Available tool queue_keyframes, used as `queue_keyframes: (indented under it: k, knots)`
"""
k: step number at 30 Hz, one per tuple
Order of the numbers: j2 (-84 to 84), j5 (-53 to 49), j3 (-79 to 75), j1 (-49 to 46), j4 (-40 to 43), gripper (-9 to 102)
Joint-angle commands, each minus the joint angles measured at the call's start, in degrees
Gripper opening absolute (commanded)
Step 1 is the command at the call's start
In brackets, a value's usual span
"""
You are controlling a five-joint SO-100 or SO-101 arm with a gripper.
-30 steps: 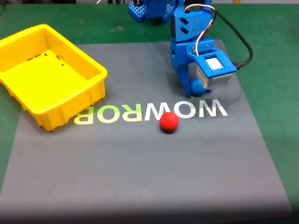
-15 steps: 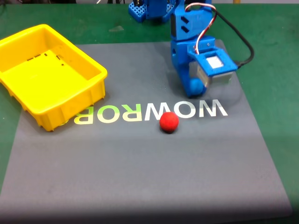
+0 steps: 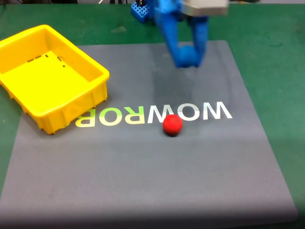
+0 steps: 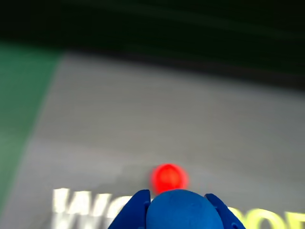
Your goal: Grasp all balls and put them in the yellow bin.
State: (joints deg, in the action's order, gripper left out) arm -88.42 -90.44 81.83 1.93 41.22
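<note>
My blue gripper (image 3: 188, 56) hangs above the far part of the grey mat, shut on the blue ball (image 3: 189, 55). The wrist view shows that blue ball (image 4: 184, 211) pinched between the two blue fingers (image 4: 132, 214) at the bottom edge. The red ball (image 3: 172, 124) lies on the mat just below the printed letters, nearer the camera than the gripper; in the wrist view the red ball (image 4: 168, 177) sits beyond the held one. The yellow bin (image 3: 28, 109) stands at the left, with nothing in it.
A grey mat (image 3: 143, 176) with the printed word WOWROBO (image 3: 157, 114) covers a green table (image 3: 276, 57). The arm's blue base (image 3: 143, 10) stands at the far edge.
The gripper closed on the blue ball and lifted it off the mat, rising and moving slightly left. The red ball and bin have not moved.
</note>
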Motion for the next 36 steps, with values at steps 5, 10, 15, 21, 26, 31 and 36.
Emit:
queue_keyframes:
  k: [5,10,15,21,26,31,36]
  knots:
    - [-5.89,-4.75,-4.31,-16.26,0.0,0]
    - [-5.01,-7.65,-3.87,-24.08,-0.18,0]
    - [-5.1,-9.67,-3.08,-29.27,-0.26,0]
    - [-7.29,-11.95,2.02,-34.98,0.0,0]
    - [-10.63,-16.26,12.13,-39.64,-6.77,2]
    - [-13.71,-14.85,15.21,-41.48,-8.35,34]
    - [-17.23,-13.18,15.38,-40.61,-7.91,39]
